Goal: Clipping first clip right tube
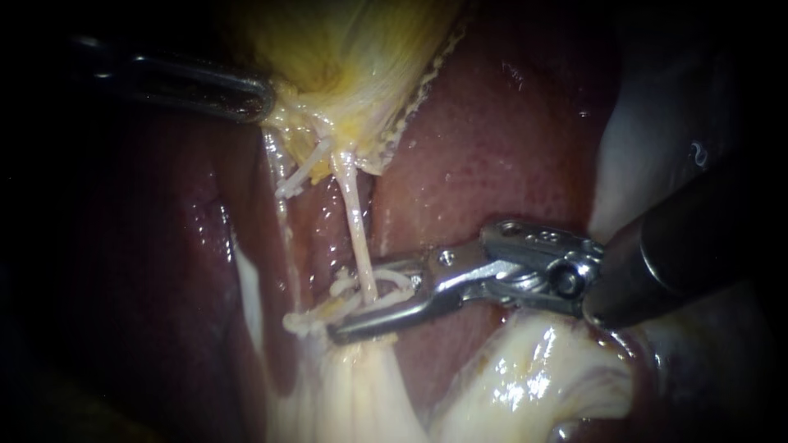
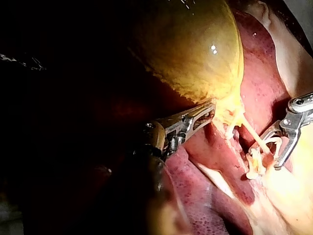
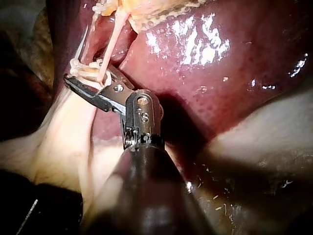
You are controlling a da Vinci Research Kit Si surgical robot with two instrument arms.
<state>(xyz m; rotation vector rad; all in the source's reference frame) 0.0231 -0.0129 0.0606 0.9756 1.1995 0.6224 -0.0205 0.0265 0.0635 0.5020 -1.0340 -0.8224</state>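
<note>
The right tube (image 1: 356, 221), a pale, slender cord of tissue, lies at the middle of the endoscope view. Its long axis runs almost vertically, from the yellow, glossy gallbladder (image 1: 353, 49) downward, leaning slightly right. Its lower end passes between the two silver metal jaws of the right instrument (image 1: 361, 299). These jaws stand apart, a gap on either side of the tube. They point left, across the tube's axis.

One thinner pale strand (image 1: 283, 205) runs just left of the tube.

The left instrument (image 1: 261, 97), a dark slender shaft, has its jaws clamped on the gallbladder's lower edge.

The dark red, wet liver (image 1: 484, 148) lies behind. Two instruments are visible.
</note>
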